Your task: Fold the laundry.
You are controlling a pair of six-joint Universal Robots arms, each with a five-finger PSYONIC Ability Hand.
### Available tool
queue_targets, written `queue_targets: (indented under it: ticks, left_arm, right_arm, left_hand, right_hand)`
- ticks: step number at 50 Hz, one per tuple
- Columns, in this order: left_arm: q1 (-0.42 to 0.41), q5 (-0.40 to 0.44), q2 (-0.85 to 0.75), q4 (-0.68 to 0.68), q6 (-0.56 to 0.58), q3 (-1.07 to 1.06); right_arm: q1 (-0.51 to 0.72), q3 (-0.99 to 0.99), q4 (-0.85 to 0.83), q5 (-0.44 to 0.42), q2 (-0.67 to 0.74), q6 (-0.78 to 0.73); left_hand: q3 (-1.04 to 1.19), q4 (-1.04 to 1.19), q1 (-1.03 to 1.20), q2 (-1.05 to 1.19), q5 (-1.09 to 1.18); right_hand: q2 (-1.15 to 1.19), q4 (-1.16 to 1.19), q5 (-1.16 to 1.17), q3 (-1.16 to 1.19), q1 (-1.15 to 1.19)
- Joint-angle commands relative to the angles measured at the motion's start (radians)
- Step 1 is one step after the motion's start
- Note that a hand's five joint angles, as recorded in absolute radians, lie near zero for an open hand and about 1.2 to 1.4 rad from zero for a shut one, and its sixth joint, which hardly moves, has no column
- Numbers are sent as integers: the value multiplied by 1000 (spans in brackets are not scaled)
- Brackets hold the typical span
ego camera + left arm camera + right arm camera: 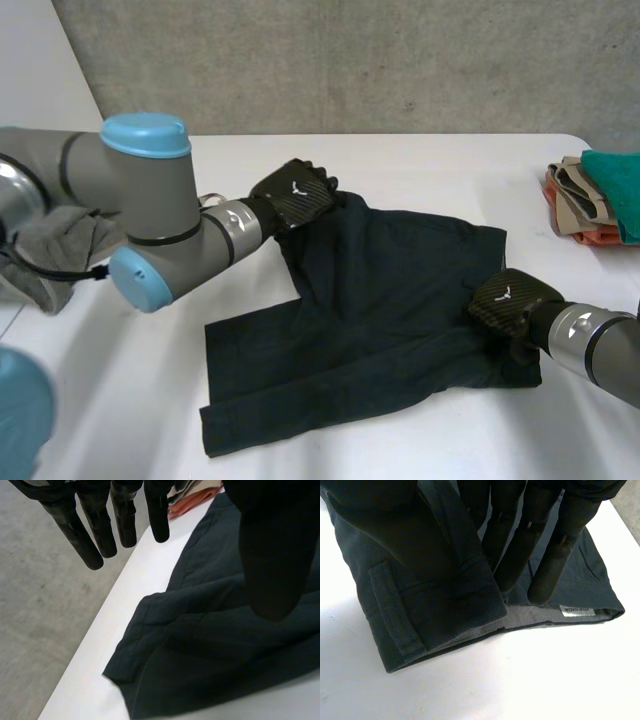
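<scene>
Right robot hand [510,300] pinches shorts [380,310] waistband edge.

Left hand [292,196] out by the table's [450,170] far edge, fingers straight; right hand [510,300] near its right edge, pinching the shorts [380,300].

Dark shorts [380,330] are spread out on the white table [450,440]. The left hand [293,195] is at their far corner and the right hand [510,300] on their right edge. There's a pile of folded clothes [595,195] off to the far right and a grey cloth [55,240] on the left.
</scene>
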Motion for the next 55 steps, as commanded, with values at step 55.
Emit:
queue_targets:
  ticks: [55]
  left_arm:
    - [66, 113, -358, 15, 87, 315]
  right_arm:
    - [-2, -32, -77, 24, 101, 26]
  left_hand:
    - [1057, 1052, 1060, 1059, 1055]
  right_hand:
    - [224, 198, 192, 210, 293]
